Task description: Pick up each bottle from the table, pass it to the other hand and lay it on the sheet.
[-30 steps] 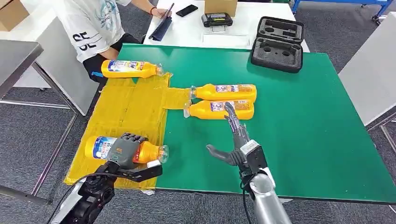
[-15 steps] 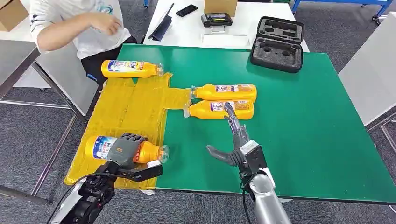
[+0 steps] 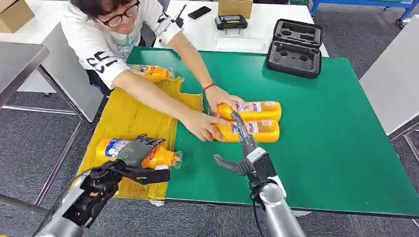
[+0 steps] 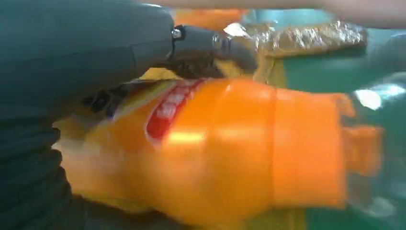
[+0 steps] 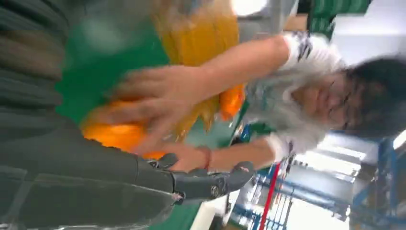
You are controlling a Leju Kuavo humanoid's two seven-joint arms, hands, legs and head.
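Note:
In the head view my left hand grips an orange bottle lying on its side at the near right edge of the yellow sheet. The left wrist view shows that bottle close under my left hand. Two more orange bottles lie side by side on the green table. A person's hands hold their neck ends. My right hand is open, its fingers stretched toward the nearer bottle. Another bottle lies at the sheet's far edge, partly behind the person's arm.
The person leans over the table's far left corner, arms across the sheet. A black foam case sits at the far edge. A white table with a phone and a device stands behind. A grey table is at the left.
The person has leaned in and put both hands on the two bottles, which have slid nearer and to the right. My left hand has turned slightly.

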